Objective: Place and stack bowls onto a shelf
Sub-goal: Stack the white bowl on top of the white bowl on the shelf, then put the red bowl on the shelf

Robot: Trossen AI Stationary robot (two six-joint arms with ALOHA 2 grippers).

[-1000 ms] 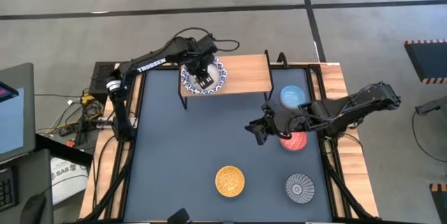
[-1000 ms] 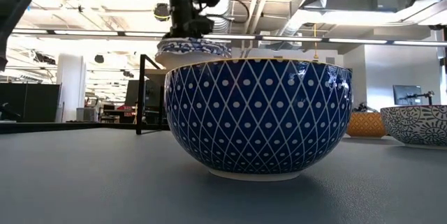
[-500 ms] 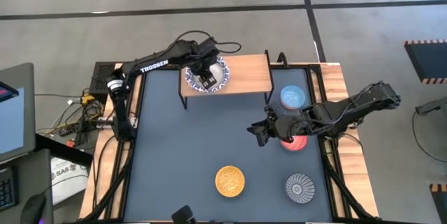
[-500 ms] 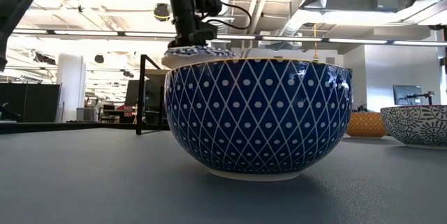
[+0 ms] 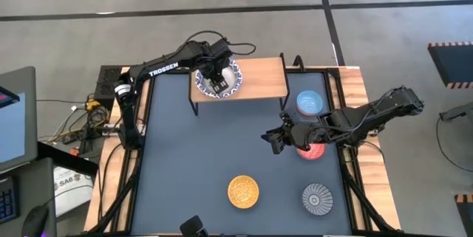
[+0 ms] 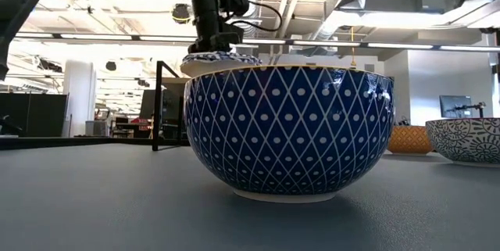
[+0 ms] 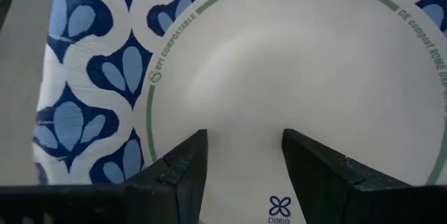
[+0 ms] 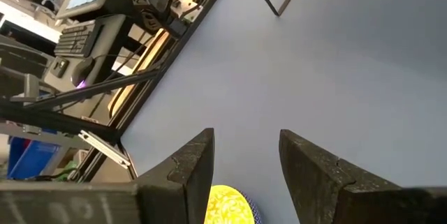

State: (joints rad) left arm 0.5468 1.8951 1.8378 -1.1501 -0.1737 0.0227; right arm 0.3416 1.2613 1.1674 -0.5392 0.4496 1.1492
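Reaching over the wooden shelf point(image 5: 255, 80) at the far edge of the dark tabletop point(image 5: 199, 156), the left gripper point(image 5: 216, 83) hangs above a blue-and-white patterned bowl point(image 5: 222, 80) that rests on the shelf's left end; its wrist view shows the fingers point(image 7: 181, 172) spread apart over the bowl's white centre point(image 7: 293, 77), holding nothing; from table height the same gripper point(image 6: 212, 38) stands directly over that bowl's rim point(image 6: 221, 58). Near the shelf's right legs the right gripper point(image 5: 275, 139) hovers over bare tabletop with its jaws open and empty; a red bowl point(image 5: 312, 150) lies partly under that arm, and a light blue bowl point(image 5: 310, 102) sits just beside the shelf's right end. Well in front of the shelf lie a yellow bowl point(image 5: 243, 191) and a grey striped bowl point(image 5: 317, 198). A large dark blue bowl with white lattice and dots point(image 6: 289, 130) fills the table-height view; behind it stretch an industrial ceiling with pipes and strip lights point(image 6: 117, 36). Beyond the shelf runs grey floor marked with dark lines point(image 5: 222, 8); cables and a monitor point(image 5: 15, 115) crowd the table's left side.
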